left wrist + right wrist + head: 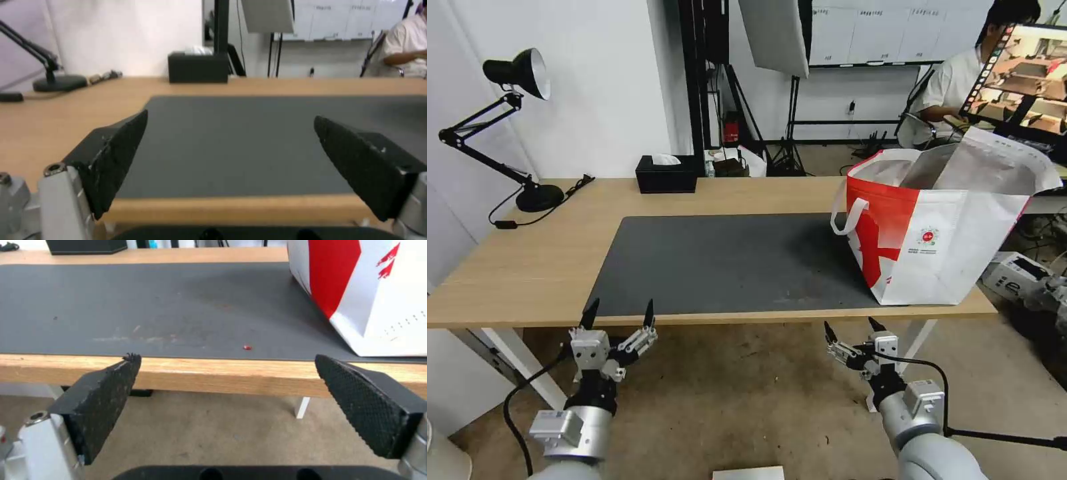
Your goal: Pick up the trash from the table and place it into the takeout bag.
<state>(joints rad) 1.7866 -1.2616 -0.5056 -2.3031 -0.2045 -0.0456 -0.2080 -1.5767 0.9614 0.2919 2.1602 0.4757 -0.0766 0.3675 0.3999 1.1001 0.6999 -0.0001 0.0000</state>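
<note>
The takeout bag [940, 233], white with red pattern and foil lining, stands open on the right end of the table [527, 267], partly on the dark grey mat [727, 260]. The trash is out of view. A tiny red speck [247, 347] lies on the mat near the front edge. My left gripper [621, 307] hangs open just in front of the table's front edge, left of centre. My right gripper [850, 325] is open too, in front of the front edge, near the bag's [382, 290] front corner. Both hold nothing.
A black tissue box [666, 175] sits at the table's back edge. A black desk lamp [527, 193] with its cable stands at the back left. White table legs and bare floor lie under the front edge.
</note>
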